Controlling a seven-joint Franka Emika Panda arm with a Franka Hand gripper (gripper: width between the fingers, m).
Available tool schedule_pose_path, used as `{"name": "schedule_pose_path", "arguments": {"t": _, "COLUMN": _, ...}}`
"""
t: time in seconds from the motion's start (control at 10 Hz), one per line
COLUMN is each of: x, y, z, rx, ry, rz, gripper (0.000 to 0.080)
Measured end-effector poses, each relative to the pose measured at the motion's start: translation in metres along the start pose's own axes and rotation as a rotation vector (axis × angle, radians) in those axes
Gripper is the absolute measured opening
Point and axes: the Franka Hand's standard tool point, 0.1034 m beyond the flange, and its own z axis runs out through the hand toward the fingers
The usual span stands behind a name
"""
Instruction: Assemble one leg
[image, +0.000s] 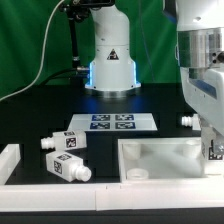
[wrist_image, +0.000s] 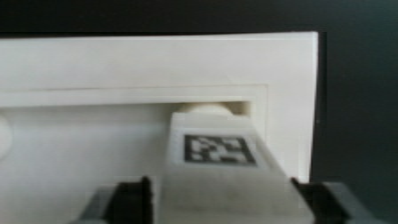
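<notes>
wrist view: hand (wrist_image: 222, 200) grips leg (wrist_image: 217, 140) over tabletop (wrist_image: 107, 65).

Table: we see a black tabletop surface (image: 40, 115) filling the lower frame.
Centre: the marker board (image: 112, 122) lies flat.
Lower left: two legs (image: 62, 143) (image: 68, 167) lie near each other.
Lower right: the white tray-like tabletop (image: 160, 160).
Right edge: another leg (image: 188, 120).
Far left: a white block (image: 8, 160).
</notes>
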Motion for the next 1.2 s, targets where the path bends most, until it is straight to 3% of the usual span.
{"name": "schedule_pose_path", "arguments": {"t": 0.1, "x": -0.0021, "y": -0.0006, "z": -0.0009, "rx": 0.001, "ry": -0.001, "rz": -0.189, "gripper": 0.0489}}
{"name": "schedule_pose_path", "arguments": {"t": 0.2, "x": -0.0062, "y": 0.0000, "z": -0.0012, "rx": -0.002, "ry": -0.006, "rz": -0.336, "gripper": 0.0614}}
{"name": "schedule_pose_path", "arguments": {"t": 0.3, "x": -0.0096, "y": 0.0016, "z": -0.0007, "rx": -0.011, "ry": -0.010, "rz": -0.408, "gripper": 0.0640}}
{"name": "schedule_pose_path", "arguments": {"t": 0.6, "x": -0.0057, "y": 0.0017, "z": -0.0003, "rx": -0.012, "ry": -0.004, "rz": -0.588, "gripper": 0.0648}}
{"name": "schedule_pose_path", "arguments": {"t": 0.8, "x": -0.0024, "y": 0.0017, "z": 0.0000, "rx": -0.032, "ry": 0.023, "rz": -0.864, "gripper": 0.0649}}
{"name": "schedule_pose_path", "arguments": {"t": 1.0, "x": -0.0020, "y": 0.0018, "z": 0.0000, "rx": -0.031, "ry": 0.024, "rz": -0.793, "gripper": 0.0649}}
{"name": "schedule_pose_path", "arguments": {"t": 1.1, "x": -0.0019, "y": 0.0018, "z": 0.0000, "rx": -0.031, "ry": 0.025, "rz": -0.789, "gripper": 0.0556}}
{"name": "schedule_pose_path", "arguments": {"t": 1.2, "x": -0.0023, "y": 0.0018, "z": 0.0001, "rx": -0.030, "ry": 0.024, "rz": -0.718, "gripper": 0.0556}}
